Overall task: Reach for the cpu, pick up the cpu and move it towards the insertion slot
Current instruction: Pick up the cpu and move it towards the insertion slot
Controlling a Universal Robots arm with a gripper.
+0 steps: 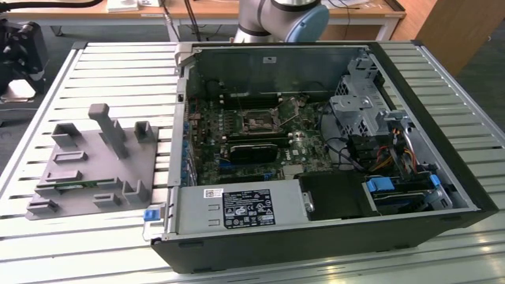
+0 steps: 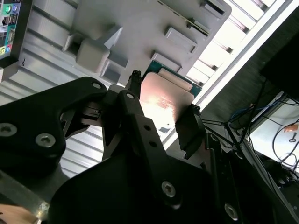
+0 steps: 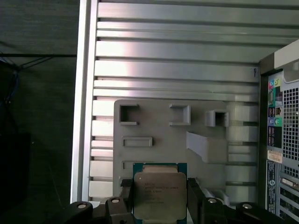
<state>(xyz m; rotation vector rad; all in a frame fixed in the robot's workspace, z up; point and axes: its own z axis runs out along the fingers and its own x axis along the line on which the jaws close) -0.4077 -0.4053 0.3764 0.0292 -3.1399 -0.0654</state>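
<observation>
Sitting flat between the jaws, cpu (image 3: 160, 198) is pinched on two opposite edges by the gripper (image 3: 160, 192), silver top facing the wrist. It sits at the edge of the grey tray (image 3: 154, 112), maybe just lifted, hard to judge. The slot (image 1: 259, 121) is well apart, inside the open case (image 1: 316, 248) beside the tray.

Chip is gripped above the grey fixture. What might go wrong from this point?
1. The gripper holds the cpu only by two opposite edges, between narrow fingers. It may slip or tilt.
2. The insertion slot sits deep inside the computer case, so a case wall could be clipped.
3. A thin black cable seems to run close beside the slot and might snag.
</observation>
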